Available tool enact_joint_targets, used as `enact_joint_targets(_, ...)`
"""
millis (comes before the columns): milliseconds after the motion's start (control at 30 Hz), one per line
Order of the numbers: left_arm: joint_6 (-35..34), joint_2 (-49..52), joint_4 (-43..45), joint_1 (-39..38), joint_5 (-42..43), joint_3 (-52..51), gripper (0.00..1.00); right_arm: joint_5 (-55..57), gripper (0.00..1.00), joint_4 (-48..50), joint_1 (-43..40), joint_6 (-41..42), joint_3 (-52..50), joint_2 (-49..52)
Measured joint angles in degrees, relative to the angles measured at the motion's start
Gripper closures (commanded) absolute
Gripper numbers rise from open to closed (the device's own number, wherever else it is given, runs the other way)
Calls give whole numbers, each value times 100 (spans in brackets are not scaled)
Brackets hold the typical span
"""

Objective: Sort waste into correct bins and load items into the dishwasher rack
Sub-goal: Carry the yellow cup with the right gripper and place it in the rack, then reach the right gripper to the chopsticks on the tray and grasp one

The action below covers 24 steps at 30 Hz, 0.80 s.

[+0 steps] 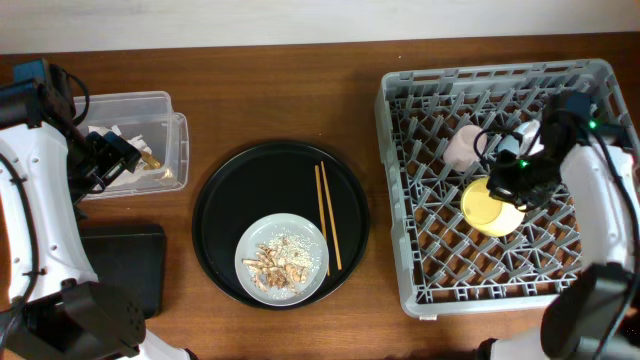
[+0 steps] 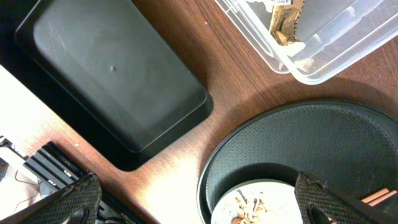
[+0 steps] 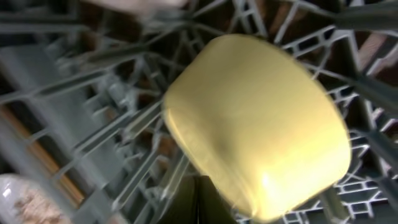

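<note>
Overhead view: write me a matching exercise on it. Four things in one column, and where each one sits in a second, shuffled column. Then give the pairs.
Things:
1. yellow bowl
2. chopsticks
3. crumpled napkins
4. food scraps

Places:
A. on the pale grey plate
B. inside the clear plastic box
C. in the dishwasher rack
D. lying on the round black tray, beside the plate

Pairs: 1-C, 2-D, 3-B, 4-A
</note>
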Motion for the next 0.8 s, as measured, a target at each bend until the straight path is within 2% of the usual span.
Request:
enact_joint_targets(233,2,0,0,0,0,0,1,1128,96,17,15,553,20,258)
enact_joint_targets(333,2,0,0,0,-2,0,1,1351,96,-365,15,678,286,258)
enact_joint_targets(533,0,0,0,0,0,0,1,813,94,-1222,144,544,1325,79)
enact_joint_targets(567,0,0,0,0,0,0,1,503,80,-1237,278,415,1449,-63)
enact_joint_targets(633,2,0,0,0,0,0,1,-94,22,-1161,627,149,1556,-350)
enact_joint_targets(667,2,0,0,0,2,0,1,-400,1,-1088,855,2,1587,-479)
enact_joint_targets(800,2,0,-2,0,0,0,1,-1296,1,-516,2133,-409,1624,-678)
